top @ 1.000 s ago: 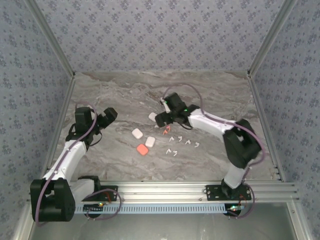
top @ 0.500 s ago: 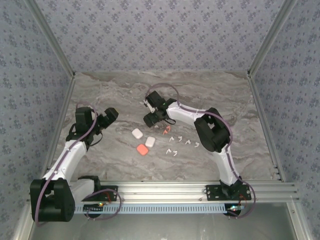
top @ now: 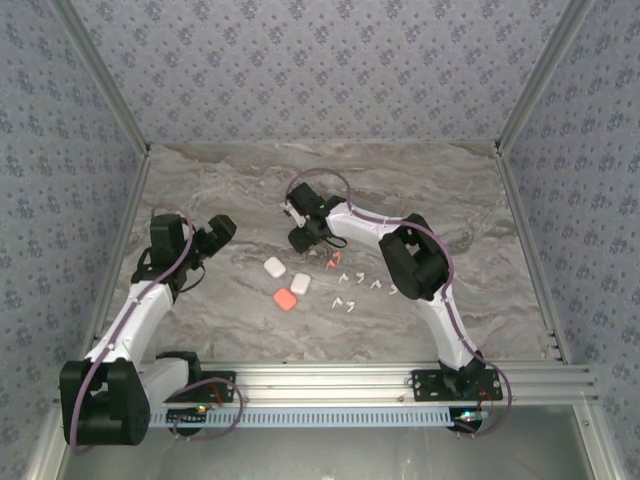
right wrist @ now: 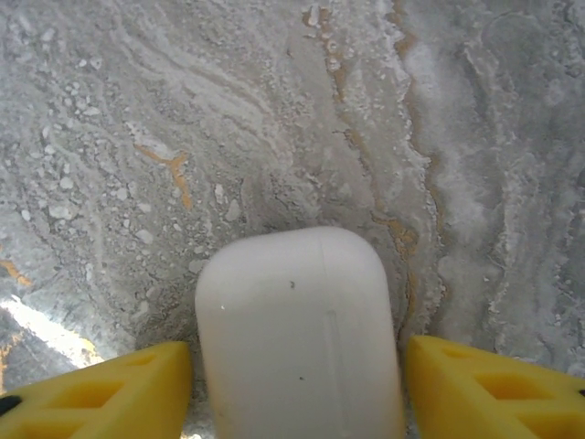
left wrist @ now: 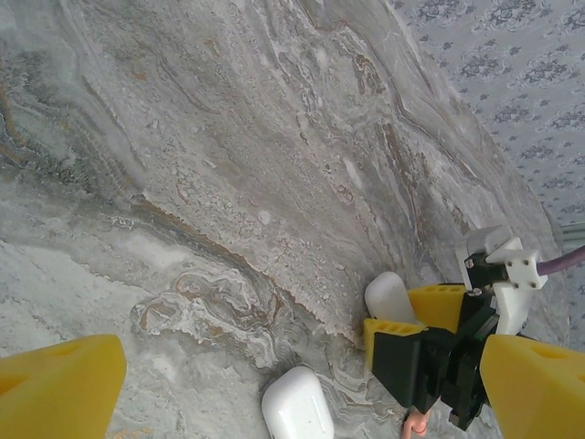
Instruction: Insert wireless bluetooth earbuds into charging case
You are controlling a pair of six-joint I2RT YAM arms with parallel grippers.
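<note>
Top external, right gripper (top: 301,238): low over mid-table; we judge the step to be grasping a case before any earbud goes in.
Top external, surroundings: earbuds (top: 360,280) lie loose on the table (top: 200,180), just right of two white cases (top: 274,267) and a coral case (top: 285,299); left gripper (top: 218,232) spread, well apart.
Right wrist, grip: fingers (right wrist: 101,393) straddle the far white case (right wrist: 302,338), apart, probably not touching it. We should close squarely on its flanks.
Left wrist, obstacle: a coral earbud (left wrist: 416,425) lies just beside the right gripper; we should lift straight.
</note>
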